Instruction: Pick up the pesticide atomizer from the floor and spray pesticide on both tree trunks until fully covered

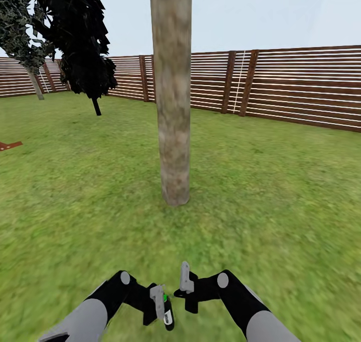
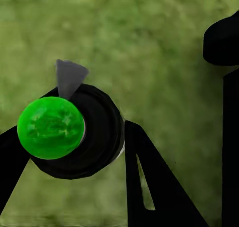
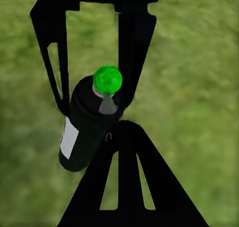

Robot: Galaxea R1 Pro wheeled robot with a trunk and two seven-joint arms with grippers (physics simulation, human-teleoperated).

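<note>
I logged the tree trunk (image 1: 173,96) as rough, matt, mottled grey-tan bark. Behind it the fence (image 1: 301,86) read as brown wooden slats, dull finish. The floor (image 1: 281,192) around the trunk looked like coarse matt grass. The pesticide atomizer (image 3: 87,129) appeared smooth black plastic with a glossy green cap and pale paper-like label.

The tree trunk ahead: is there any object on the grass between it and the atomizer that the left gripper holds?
Nothing visible. The left gripper holds the pesticide atomizer, and only open grass lies between it and the tree trunk straight ahead. The right gripper sits beside the atomizer, not in front of it.
</note>
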